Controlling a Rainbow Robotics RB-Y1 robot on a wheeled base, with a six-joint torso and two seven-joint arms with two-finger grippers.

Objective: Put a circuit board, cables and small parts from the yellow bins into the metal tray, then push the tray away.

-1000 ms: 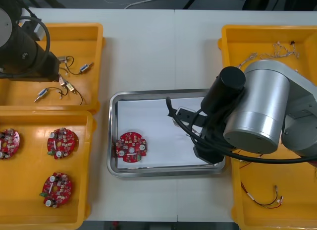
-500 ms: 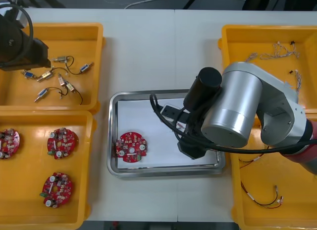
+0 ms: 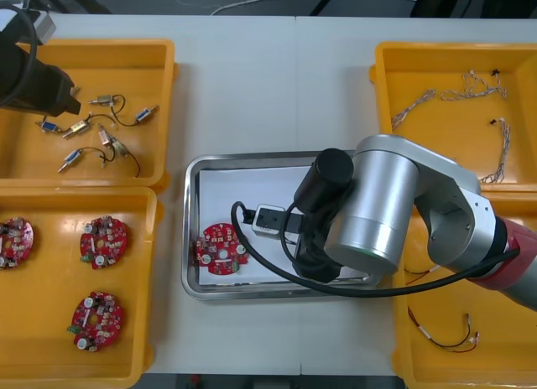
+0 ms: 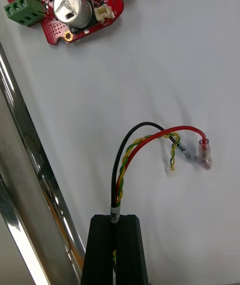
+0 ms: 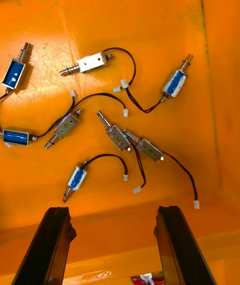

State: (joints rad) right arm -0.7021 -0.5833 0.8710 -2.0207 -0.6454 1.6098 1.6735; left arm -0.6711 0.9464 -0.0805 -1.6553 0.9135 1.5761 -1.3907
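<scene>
1. Right gripper (image 4: 118, 220): fingers clamped on a red and yellow cable (image 4: 150, 137), over the white floor of the metal tray (image 3: 190, 238), near the circuit board (image 3: 221, 248).
2. Left gripper (image 5: 112, 211): fingers apart, above small metal parts (image 5: 120, 137) in a yellow bin (image 5: 150, 25).

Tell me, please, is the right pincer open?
No, the right pincer is shut on the cable over the tray; the left pincer hovers open over a bin.

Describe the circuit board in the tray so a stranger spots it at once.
Find the metal tray mid-table, between the yellow bins. On its white lining, near its left wall, lies a round red circuit board. The other boards all lie in a yellow bin.
</scene>
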